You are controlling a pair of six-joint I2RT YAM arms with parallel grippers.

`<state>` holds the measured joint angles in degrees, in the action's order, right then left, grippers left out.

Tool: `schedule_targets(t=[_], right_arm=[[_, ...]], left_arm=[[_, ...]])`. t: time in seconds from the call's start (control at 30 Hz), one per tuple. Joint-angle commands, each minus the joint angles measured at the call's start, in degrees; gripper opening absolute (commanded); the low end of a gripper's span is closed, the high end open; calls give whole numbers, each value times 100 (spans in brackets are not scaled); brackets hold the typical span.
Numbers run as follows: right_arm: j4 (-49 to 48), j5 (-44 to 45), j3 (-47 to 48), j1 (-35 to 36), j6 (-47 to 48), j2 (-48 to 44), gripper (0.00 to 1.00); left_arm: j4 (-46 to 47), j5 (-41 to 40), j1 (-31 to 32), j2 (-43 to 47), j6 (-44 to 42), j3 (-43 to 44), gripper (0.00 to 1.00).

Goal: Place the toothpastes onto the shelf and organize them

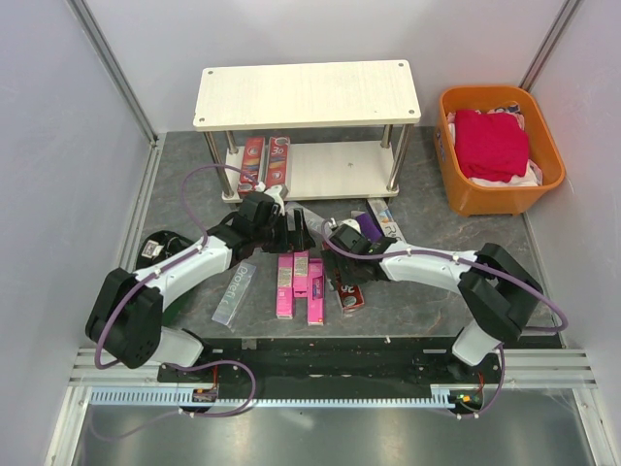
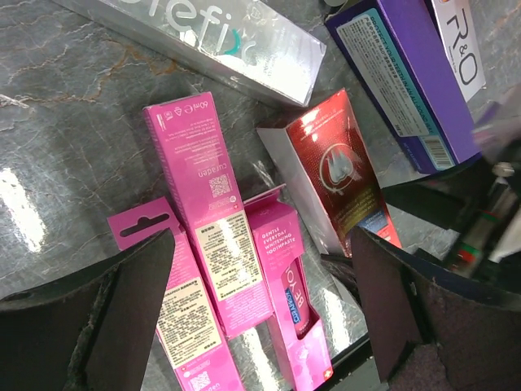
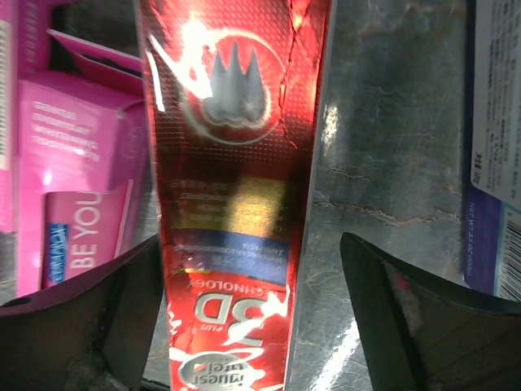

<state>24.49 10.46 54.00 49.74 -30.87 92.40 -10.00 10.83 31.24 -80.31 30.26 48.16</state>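
Two red cartons [image 1: 254, 161] lie side by side on the lower board of the shelf [image 1: 307, 92], near its left legs, so the task is only at its beginning. Most toothpastes wait on the worktop [image 1: 427, 209] in front of the shelf: three pink cartons [image 2: 207, 220] close together, a third red carton [image 3: 236, 204] just beside them, a silver-grey carton [image 1: 234, 291] further left, and a purple carton [image 2: 403, 73] next to a white carton [image 1: 385, 218]. The left gripper [image 2: 262, 244] hangs over the pink group, its fingers released and grasping nothing. The right gripper [image 3: 251, 244] has its fingers spread on both sides of the red carton, not clenched on it.
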Motion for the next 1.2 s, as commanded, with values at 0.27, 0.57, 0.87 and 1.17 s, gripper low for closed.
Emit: schedule_targets(t=[0.27, 0.57, 0.87, 1.17], right_arm=[[-190, 220, -109, 80, -209, 77, 59], [-225, 273, 84, 80, -147, -530, 50], [-577, 97, 76, 150, -129, -1232, 47], [-920, 70, 146, 282, -182, -1515, 48]], left_arm=[[261, 77, -145, 358, 322, -44, 97], [893, 840, -338, 306, 551, -211, 98], [2265, 2089, -444, -71, 1289, -431, 99], [3214, 2748, -444, -441, 1798, -492, 97]])
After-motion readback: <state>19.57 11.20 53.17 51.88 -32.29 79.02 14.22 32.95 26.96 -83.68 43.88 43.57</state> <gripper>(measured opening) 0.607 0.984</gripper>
